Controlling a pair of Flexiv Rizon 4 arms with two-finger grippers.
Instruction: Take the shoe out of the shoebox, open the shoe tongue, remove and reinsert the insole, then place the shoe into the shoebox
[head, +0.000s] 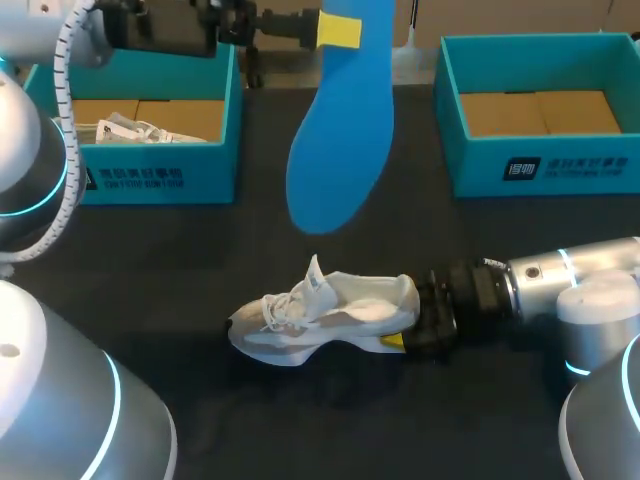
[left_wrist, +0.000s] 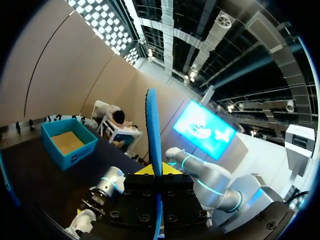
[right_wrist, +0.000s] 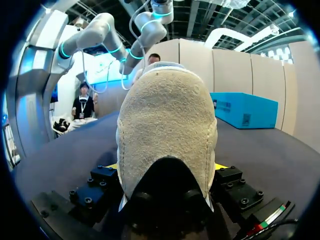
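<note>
Only your head view shows the insole (head: 335, 150) broadside, above the table (head: 150, 300) at twelve o'clock from the shoe (head: 320, 320). The left wrist view catches it edge-on. The left gripper (head: 338, 30) pinches its side edge narrowly. The right gripper (head: 405, 338) clamps the shoe's heel (its own view hides most of the fingertips behind it).

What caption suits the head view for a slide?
The left gripper holds the blue insole above the table; the right gripper clamps the white shoe at its heel.
</note>
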